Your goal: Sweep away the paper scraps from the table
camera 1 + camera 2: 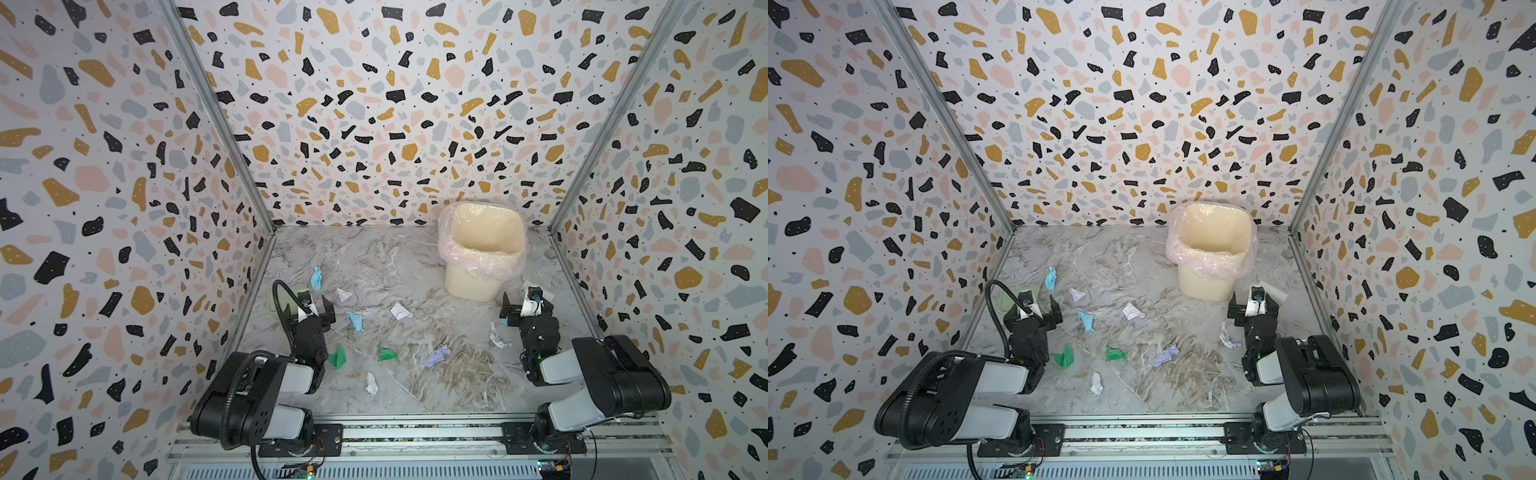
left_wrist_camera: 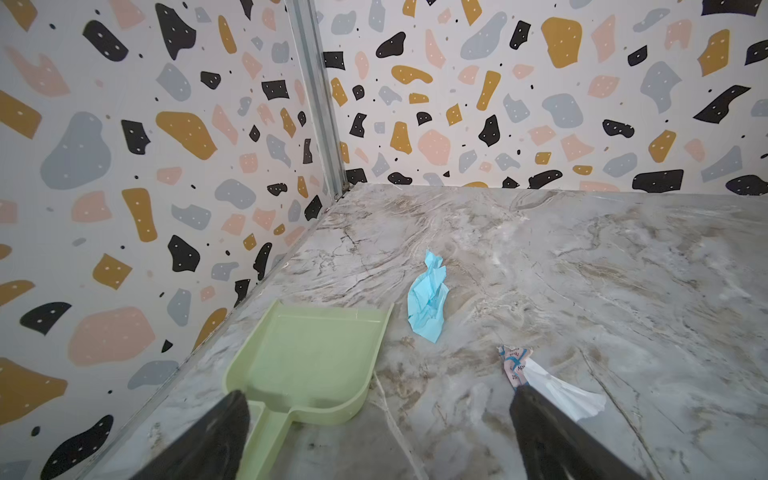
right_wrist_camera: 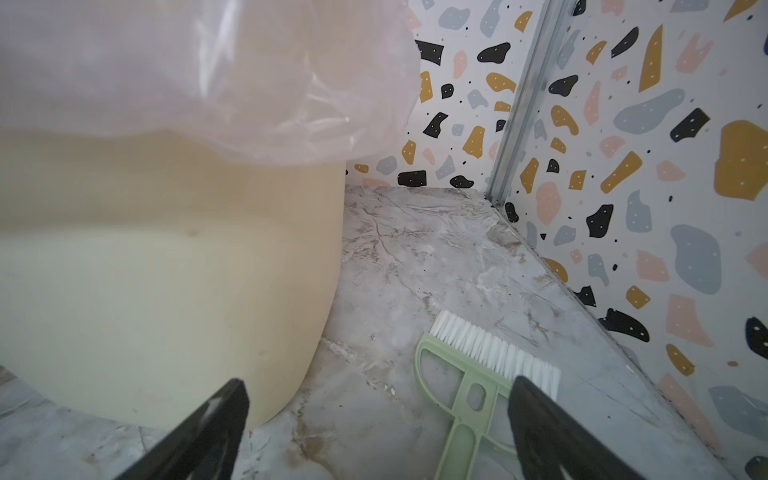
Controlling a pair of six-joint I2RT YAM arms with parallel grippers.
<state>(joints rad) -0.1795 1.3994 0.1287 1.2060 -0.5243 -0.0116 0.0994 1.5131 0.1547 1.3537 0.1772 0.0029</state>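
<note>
Across the middle of the surface (image 1: 395,257), the paper scraps (image 1: 401,311) lie scattered between both arms. Left pincer (image 2: 379,395) hangs wide open, empty, near the dustpan (image 2: 307,357); right pincer (image 3: 379,384) gapes empty too, by the brush (image 3: 490,353) beside the bin (image 1: 469,282).

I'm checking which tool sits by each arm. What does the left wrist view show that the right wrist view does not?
Only the left wrist view: the pale green dustpan, a light blue scrap beside it, and a white printed scrap by one finger of the open left gripper. Only the right wrist view: the cream bin with its pink liner, and the green brush with white bristles, near the open right gripper. Both: the marble table, the terrazzo walls and a metal corner post.
</note>
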